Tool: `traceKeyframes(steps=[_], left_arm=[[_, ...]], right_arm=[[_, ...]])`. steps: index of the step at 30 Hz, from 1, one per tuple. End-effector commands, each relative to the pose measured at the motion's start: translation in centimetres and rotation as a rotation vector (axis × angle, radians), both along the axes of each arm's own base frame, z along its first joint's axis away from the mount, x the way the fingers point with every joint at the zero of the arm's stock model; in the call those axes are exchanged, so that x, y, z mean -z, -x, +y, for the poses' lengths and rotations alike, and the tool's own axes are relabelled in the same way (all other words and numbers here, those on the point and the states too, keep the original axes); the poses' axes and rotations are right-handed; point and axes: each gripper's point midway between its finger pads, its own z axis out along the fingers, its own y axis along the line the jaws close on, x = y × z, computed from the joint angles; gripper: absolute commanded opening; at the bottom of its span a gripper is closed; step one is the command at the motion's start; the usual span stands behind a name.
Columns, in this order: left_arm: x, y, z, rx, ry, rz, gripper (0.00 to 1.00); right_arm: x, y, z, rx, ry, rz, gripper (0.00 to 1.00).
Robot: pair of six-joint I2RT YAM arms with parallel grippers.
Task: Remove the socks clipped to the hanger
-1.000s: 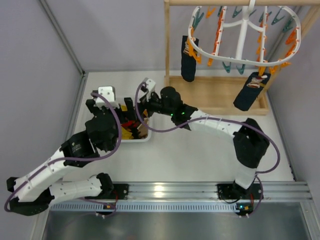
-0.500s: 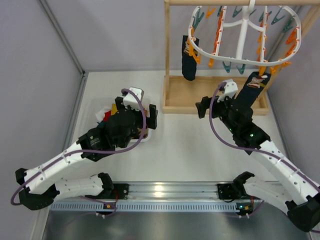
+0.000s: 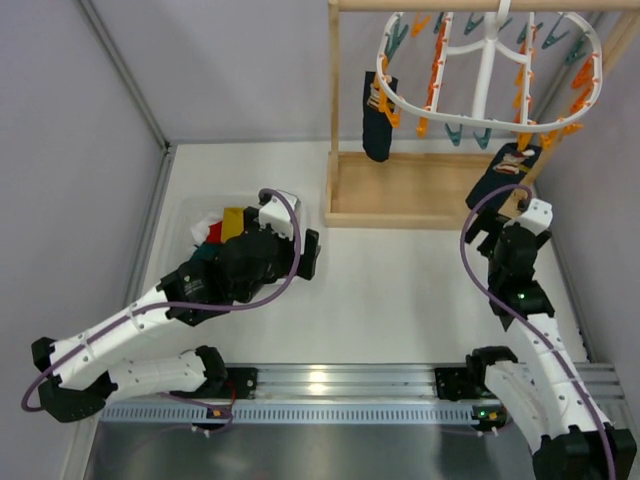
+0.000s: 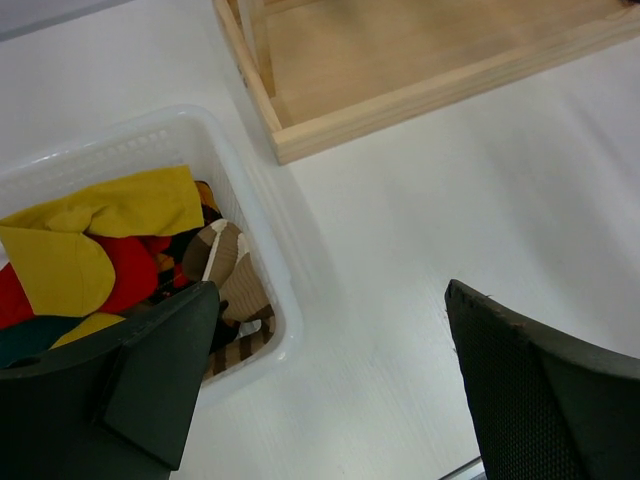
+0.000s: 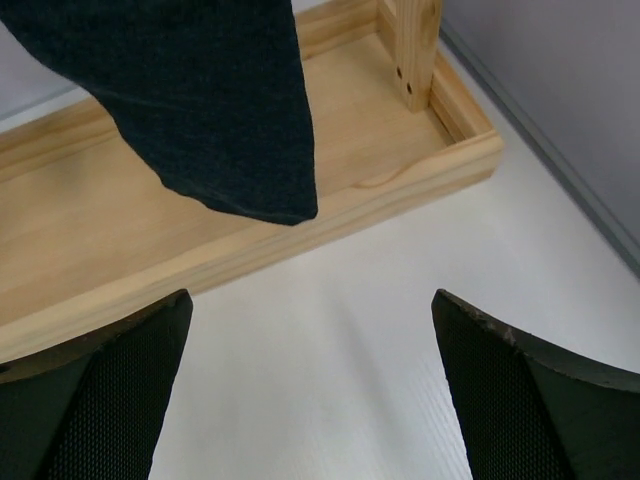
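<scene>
Spreading under everything is the white worktop point(image 3: 400, 290), with the pale wooden rack frame point(image 3: 420, 190) standing on its far right corner. From the rack's top bar hangs the white oval plastic hanger point(image 3: 487, 60), its rim lined with orange clips point(image 3: 437, 60) and teal clips point(image 3: 395, 40).

Near the left edge of the worktop sits a white plastic basket point(image 4: 150, 125) holding a mixed pile of clothes point(image 4: 225, 285) in red, brown and striped fabric. What looks like a mustard yellow sock point(image 4: 100, 225) lies on top of that pile.

Two socks are clipped to the hanger. One patterned dark navy sock point(image 3: 378, 130) hangs from the left side of the rim, beside the rack's upright post. The other dark navy sock with a red-white pattern point(image 3: 500, 180) hangs from the right side, its toe over the rack's wooden base.

The left gripper point(image 3: 310, 255) hovers over the worktop just beside the basket's right wall. Its jaws are spread wide and it holds nothing.

The right gripper point(image 3: 485, 228) is near the right edge of the worktop, at the front lip of the rack's base. It sits just below the right-hand sock's toe, jaws released wide and clear of the fabric.
</scene>
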Motion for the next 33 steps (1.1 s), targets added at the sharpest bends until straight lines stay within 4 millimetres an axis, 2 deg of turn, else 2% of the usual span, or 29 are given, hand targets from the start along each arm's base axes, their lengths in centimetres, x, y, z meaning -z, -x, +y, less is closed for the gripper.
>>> traceKeyframes(steps=[1, 3, 4, 5, 7, 10, 13, 14, 16, 17, 18, 19, 20, 21, 22, 23, 24, 25, 26, 28, 29, 30, 31, 32, 33], left_arm=[[1.2, 0.7, 0.4, 0.025, -0.022, 0.027, 0.98], [1.8, 0.7, 0.3, 0.027, -0.034, 0.035, 0.98], [2.1, 0.7, 0.2, 0.031, -0.045, 0.040, 0.98], [2.2, 0.8, -0.1, 0.044, -0.047, 0.047, 0.98], [2.3, 0.8, -0.6, 0.062, -0.051, 0.055, 0.98], [2.4, 1.2, -1.3, 0.099, -0.041, 0.071, 0.98], [3.2, 1.3, -1.4, 0.106, -0.056, 0.087, 0.98], [3.6, 1.2, -1.5, 0.105, -0.065, 0.092, 0.98], [3.6, 1.2, -1.9, 0.114, -0.068, 0.099, 0.98], [3.6, 1.2, -2.2, 0.119, -0.068, 0.103, 0.98], [3.6, 1.2, -2.6, 0.132, -0.066, 0.111, 0.98], [2.7, 1.2, -3.0, 0.140, -0.045, 0.105, 0.98], [2.2, 1.2, -3.2, 0.142, -0.026, 0.105, 0.98], [1.7, 1.1, -3.5, 0.141, -0.014, 0.102, 0.98], [0.0, 0.9, -3.7, 0.131, 0.030, 0.087, 0.98], [-0.9, 0.7, -3.8, 0.116, 0.051, 0.078, 0.98], [-1.7, 0.2, -3.9, 0.090, 0.066, 0.065, 0.98], [-2.4, -0.6, -3.8, 0.040, 0.072, 0.052, 0.98], [-4.5, -1.2, -3.9, 0.015, 0.109, 0.023, 0.98], [-5.7, -2.3, -4.5, -0.026, 0.111, 0.001, 0.98], [-8.2, -2.8, -4.5, -0.050, 0.148, -0.034, 0.98], [-9.0, -3.2, -4.7, -0.062, 0.159, -0.045, 0.98], [-9.6, -3.5, -4.9, -0.073, 0.166, -0.054, 0.98], [-11.2, -4.0, -5.2, -0.089, 0.189, -0.074, 0.98], [-11.7, -4.4, -5.7, -0.095, 0.195, -0.080, 0.98]], right_arm=[[-5.2, -2.7, -0.5, -0.040, 0.037, -0.224, 0.99], [-5.2, -4.2, 0.6, -0.143, 0.079, -0.231, 0.99], [-6.4, -4.7, -0.4, -0.129, 0.096, -0.281, 0.99], [-6.3, -5.5, 0.2, -0.183, 0.107, -0.281, 0.99], [-7.6, -6.2, -0.6, -0.187, 0.133, -0.341, 1.00], [-8.2, -6.6, -1.9, -0.183, 0.201, -0.344, 0.99], [-7.8, -7.8, -1.8, -0.272, 0.218, -0.348, 0.99], [-8.3, -7.9, -0.2, -0.371, 0.224, -0.400, 1.00], [-8.1, -8.1, 0.9, -0.460, 0.232, -0.419, 0.97], [-7.5, -8.2, 2.4, -0.551, 0.210, -0.420, 0.89], [-7.9, -8.2, 3.1, -0.589, 0.211, -0.443, 0.79], [-7.9, -8.2, 3.6, -0.615, 0.201, -0.446, 0.70], [-7.6, -8.2, 4.1, -0.644, 0.170, -0.447, 0.56], [-7.8, -8.0, 4.3, -0.654, 0.165, -0.460, 0.49], [-8.3, -7.9, 4.7, -0.666, 0.163, -0.487, 0.40], [-8.1, -7.7, 4.9, -0.668, 0.127, -0.495, 0.06], [-8.2, -7.5, 5.0, -0.667, 0.108, -0.505, 0.00], [-8.6, -7.3, 5.4, -0.676, 0.102, -0.529, 0.00], [-8.4, -7.1, 5.6, -0.671, 0.082, -0.532, 0.00], [-8.5, -6.7, 6.9, -0.682, 0.064, -0.540, 0.00], [-8.4, -6.6, 6.9, -0.647, 0.077, -0.535, 0.00], [-8.4, -6.3, 8.3, -0.663, 0.070, -0.537, 0.00], [-8.4, -6.0, 8.8, -0.654, 0.068, -0.540, 0.00], [-8.7, -5.7, 8.7, -0.613, 0.077, -0.548, 0.00], [-8.6, -5.4, 9.7, -0.614, 0.071, -0.543, 0.00]])
